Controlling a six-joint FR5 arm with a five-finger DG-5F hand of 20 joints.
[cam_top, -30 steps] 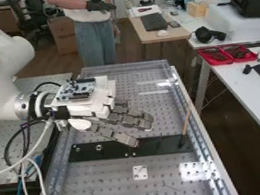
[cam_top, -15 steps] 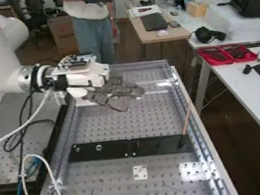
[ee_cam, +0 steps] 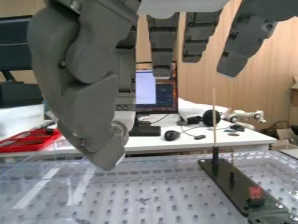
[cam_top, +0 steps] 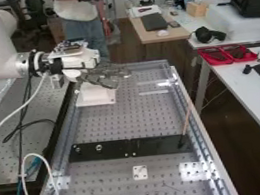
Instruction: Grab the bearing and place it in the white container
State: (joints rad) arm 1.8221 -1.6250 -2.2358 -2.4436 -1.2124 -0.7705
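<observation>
So the hand (cam_top: 106,77) is up at the far end of the perforated bench (cam_top: 107,125), and it's got the bearing (ee_cam: 120,130) pinched between the thumb (ee_cam: 90,95) and one finger, while the other fingers hang pretty much straight. The white container (cam_top: 95,95) sits on the bench right below the hand in the high view, over by the left edge, and the bearing isn't in it. Nearer the camera there's a long black plate (cam_top: 160,145) lying across the bench, with a thin wooden-looking rod (cam_top: 186,122) sticking up near its right end and a couple of small round bits toward the left. A small white square plate (cam_top: 140,173) lies flat a bit nearer than that, and the red trays (cam_top: 226,55) are on the white side table (cam_top: 235,77), off to the right
</observation>
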